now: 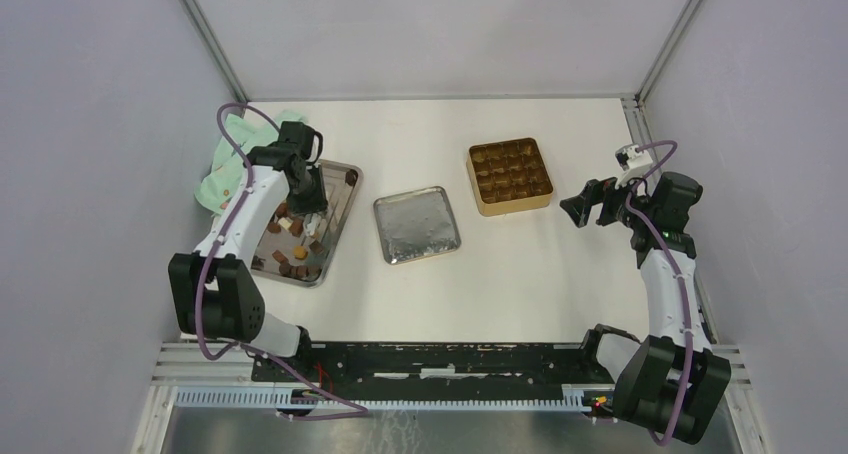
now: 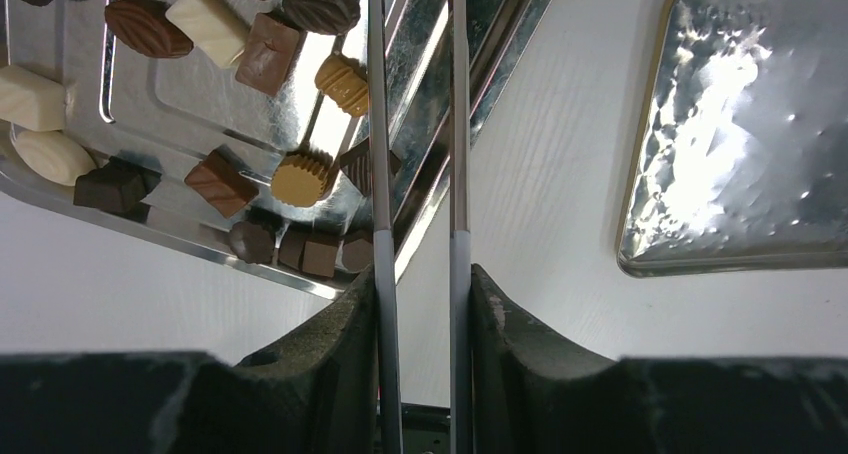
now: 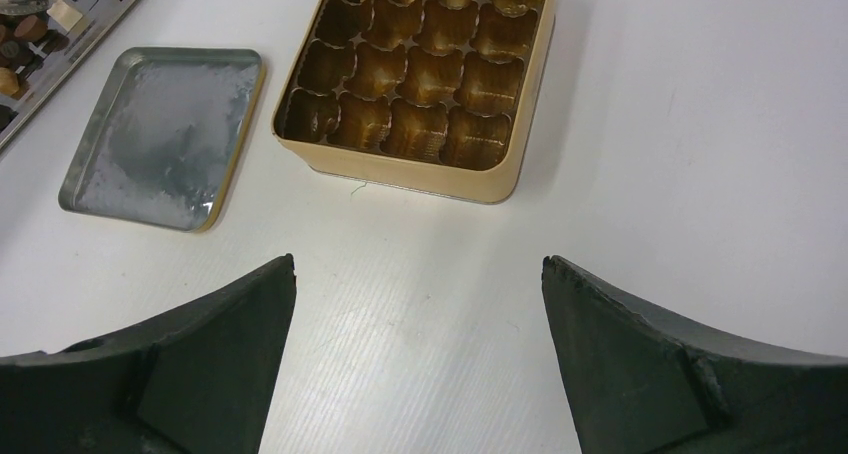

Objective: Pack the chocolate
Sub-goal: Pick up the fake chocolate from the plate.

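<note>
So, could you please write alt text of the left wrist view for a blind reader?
The left claw grips long metal tweezers, their two arms reaching over the rim of a steel tray of dark, brown and white chocolates. A square silver lid lies on the white table at right.

Left fingers (image 2: pixel 345 339): dark, at the bottom edge, pressed from both sides against the two arms of the tweezers.
Tweezers (image 2: pixel 379 124): long, metal, ran straight up from the fingers and off the top edge; arms stood apart, tips out of view.
Chocolate (image 2: pixel 302 177): dark, mid-brown, caramel and cream-white pieces lay scattered on the tray, upper left.
Tray (image 2: pixel 200 94): shiny steel, rimmed, lay aslant beneath the tweezers.
Shallow pan (image 2: pixel 740 124): silvery, gold-edged, sat at the right, apart from the tray.
Bench (image 2: pixel 550 174): white, showed between tray and pan.
</note>
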{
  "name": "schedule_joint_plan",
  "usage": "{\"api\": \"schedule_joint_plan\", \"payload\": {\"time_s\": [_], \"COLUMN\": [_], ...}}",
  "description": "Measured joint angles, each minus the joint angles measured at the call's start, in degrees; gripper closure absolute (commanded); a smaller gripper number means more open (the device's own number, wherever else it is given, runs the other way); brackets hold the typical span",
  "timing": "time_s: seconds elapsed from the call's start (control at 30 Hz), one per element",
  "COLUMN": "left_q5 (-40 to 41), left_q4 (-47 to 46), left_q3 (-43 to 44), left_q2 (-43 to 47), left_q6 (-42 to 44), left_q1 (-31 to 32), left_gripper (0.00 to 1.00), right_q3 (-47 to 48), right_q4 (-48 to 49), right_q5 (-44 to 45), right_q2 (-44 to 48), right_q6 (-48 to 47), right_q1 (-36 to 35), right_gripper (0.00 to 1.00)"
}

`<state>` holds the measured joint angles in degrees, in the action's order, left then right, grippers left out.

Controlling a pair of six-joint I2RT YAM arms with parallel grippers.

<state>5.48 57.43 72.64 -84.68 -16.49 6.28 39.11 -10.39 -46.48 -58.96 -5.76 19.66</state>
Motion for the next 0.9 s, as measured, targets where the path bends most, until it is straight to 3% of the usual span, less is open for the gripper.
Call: {"api": "schedule_joint_plan", "payload": {"time_s": [0.9], "left_q5": [1.0], "left_q4": [1.2], "left_q3": [2.6], "left_q2": [-4.2], "left_q6": [4.2], "left_q1": [0.0], "left_gripper": [0.56], "right_q3": [-1.4], "right_q4": [0.5], "right_q5": [-0.1], "right_q2": [0.0], "right_q6": [0.2], "right_q1": [0.0], "right_gripper": [0.02]}}
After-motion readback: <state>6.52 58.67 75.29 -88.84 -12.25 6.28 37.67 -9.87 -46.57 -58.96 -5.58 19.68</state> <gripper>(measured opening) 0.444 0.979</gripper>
